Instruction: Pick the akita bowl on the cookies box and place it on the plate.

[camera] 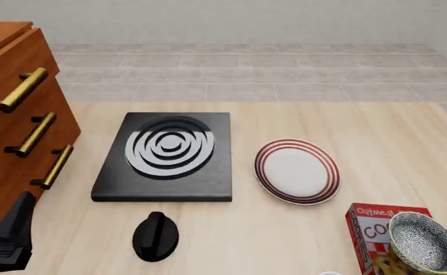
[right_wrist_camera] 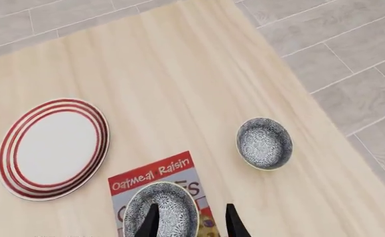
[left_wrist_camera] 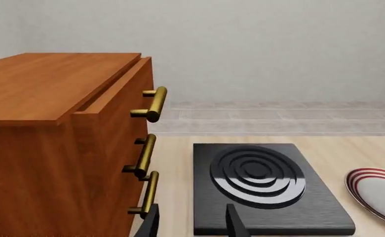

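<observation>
While atop cookies box (right_wrist_camera: 154, 183), akita bowl (right_wrist_camera: 161, 210) beneath right claw (right_wrist_camera: 191, 223).

The black two-fingered left gripper (left_wrist_camera: 191, 222) points level, fingers parted with nothing between them. The black two-fingered right gripper (right_wrist_camera: 190, 220) points steeply downward, fingers parted.

Simulated kitchen: stove (camera: 164, 157), wooden drawers (camera: 13, 123), plate (camera: 297, 171), tiled floor (camera: 246, 71).

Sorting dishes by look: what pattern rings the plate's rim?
Concentric red rings on the white plate; clearest in the right wrist view.
</observation>
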Tool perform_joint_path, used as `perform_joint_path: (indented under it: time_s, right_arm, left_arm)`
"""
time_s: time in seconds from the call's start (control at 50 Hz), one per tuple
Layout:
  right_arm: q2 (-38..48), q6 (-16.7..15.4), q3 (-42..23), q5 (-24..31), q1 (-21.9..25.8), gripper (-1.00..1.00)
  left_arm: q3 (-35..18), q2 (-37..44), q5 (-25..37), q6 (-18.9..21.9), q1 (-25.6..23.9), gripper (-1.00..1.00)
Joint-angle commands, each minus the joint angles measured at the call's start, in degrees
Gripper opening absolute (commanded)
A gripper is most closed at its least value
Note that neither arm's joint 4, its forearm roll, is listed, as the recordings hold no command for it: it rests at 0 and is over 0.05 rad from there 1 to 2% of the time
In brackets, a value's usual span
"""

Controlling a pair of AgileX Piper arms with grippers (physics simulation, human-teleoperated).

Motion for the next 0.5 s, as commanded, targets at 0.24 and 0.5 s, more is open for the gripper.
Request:
perform_joint_path:
  time_s: [0.24,0.5]
  right_arm:
    - [0.41,1.79,9.09,-6.22,-0.03,1.00]
    - [1.86,3.19,13.26,-10.35,1.10,1.00]
  left_arm:
    - [0.00,0.00,0.00,0.00,0.00,1.00]
    - [0.00,0.00,0.00,0.00,0.00,1.00]
